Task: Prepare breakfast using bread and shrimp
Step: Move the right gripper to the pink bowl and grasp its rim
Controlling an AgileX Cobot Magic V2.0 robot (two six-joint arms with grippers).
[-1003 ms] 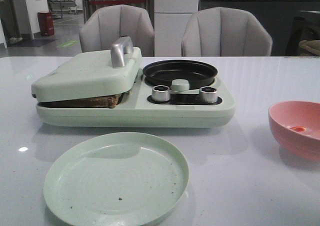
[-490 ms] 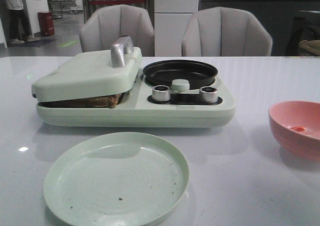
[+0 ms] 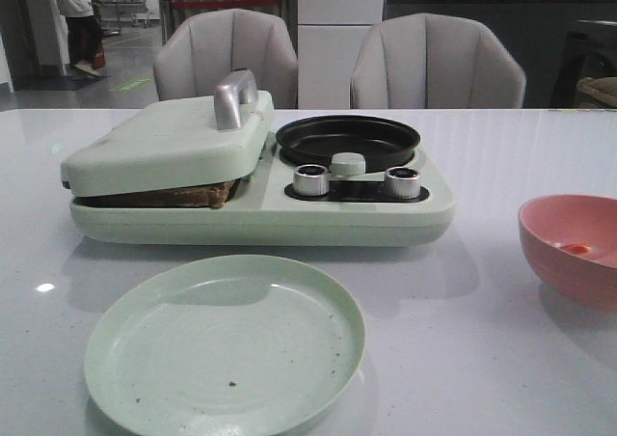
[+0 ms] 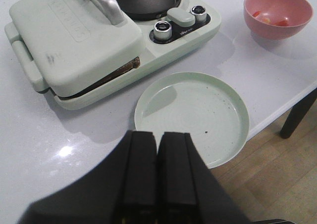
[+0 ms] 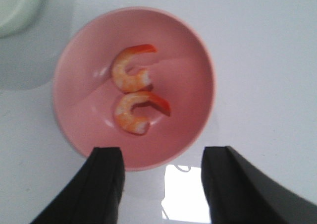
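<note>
Brown-crusted bread (image 3: 188, 196) peeks out under the shut lid of the pale green sandwich press (image 3: 169, 147); the left wrist view shows the same bread edge (image 4: 121, 72). Two curled orange shrimp (image 5: 130, 71) (image 5: 136, 110) lie in a pink bowl (image 5: 188, 85), which stands at the table's right (image 3: 554, 262). My right gripper (image 5: 162, 154) hangs open above the bowl's near rim, nothing between its fingers. My left gripper (image 4: 158, 134) is shut and empty, above the table beside an empty pale green plate (image 4: 193, 110). Neither gripper shows in the front view.
The plate (image 3: 224, 344) lies in front of the cooker. A black round pan (image 3: 347, 139) and two silver knobs (image 3: 310, 179) are on the cooker's right half. A metal handle (image 3: 234, 96) sticks up from the lid. Two grey chairs stand behind the table.
Nothing on the table has moved. A person far in the background has walked to the right.
</note>
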